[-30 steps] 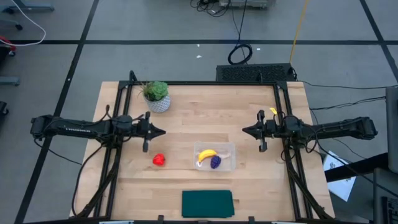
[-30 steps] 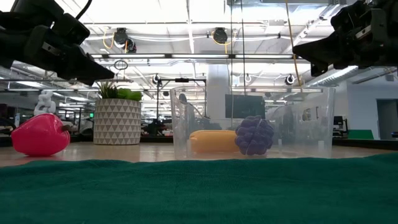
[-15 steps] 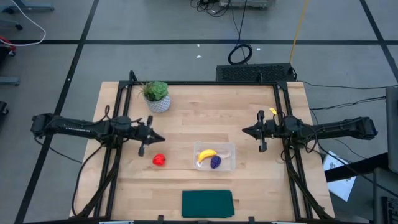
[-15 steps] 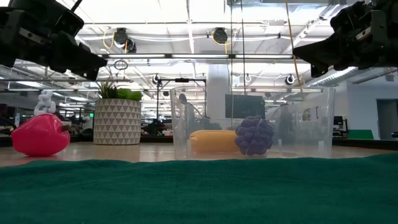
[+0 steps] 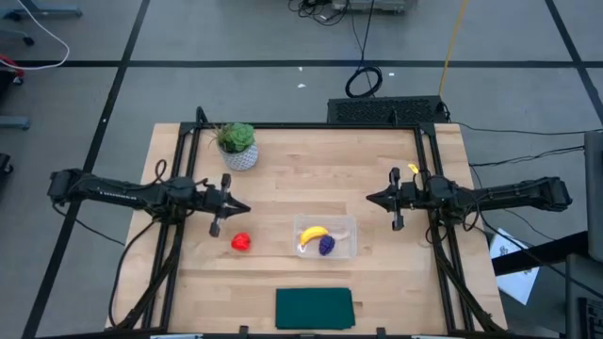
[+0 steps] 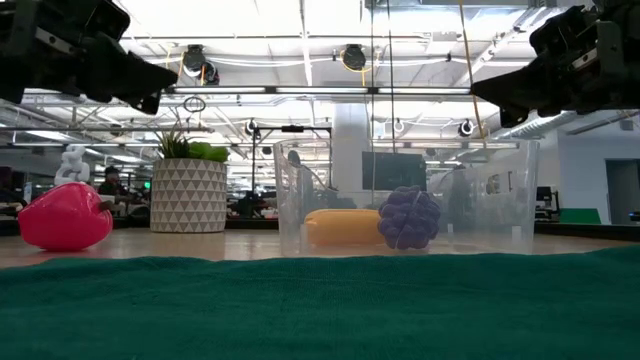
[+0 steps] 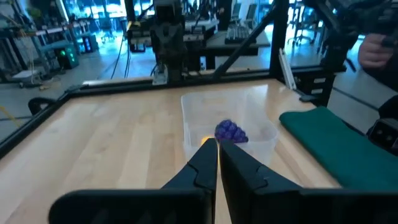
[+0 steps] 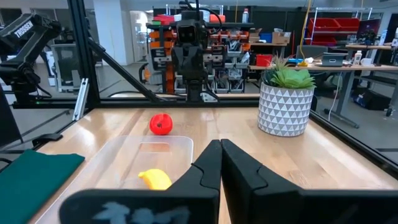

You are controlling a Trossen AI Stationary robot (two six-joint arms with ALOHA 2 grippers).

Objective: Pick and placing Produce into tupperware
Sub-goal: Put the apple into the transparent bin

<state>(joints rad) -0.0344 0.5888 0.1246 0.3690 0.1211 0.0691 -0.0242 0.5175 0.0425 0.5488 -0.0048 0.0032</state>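
Waiting arms: both hover above the table at its sides, neither holding anything.
Left gripper [image 5: 243, 204]: fingers pressed together on nothing, raised just behind the red round fruit [image 5: 241, 242], likely because that piece is nearest its side.
Right gripper [image 5: 373, 199]: fingers together and empty, parked well apart from the produce, seemingly keeping clear.
Tupperware [image 5: 350, 222]: clear container near the table's middle, in front of both grippers.
Banana [image 5: 313, 233]: lying inside the tupperware.
Grape bunch [image 5: 327, 245]: inside too, just beside the banana.
Red round fruit: on the bare wood beside the tupperware, outside it; by my reading the last piece left.
Potted plant [image 5: 237, 143]: toward the back, out of the way.
Green mat [image 5: 314, 308]: at the front edge, unused.
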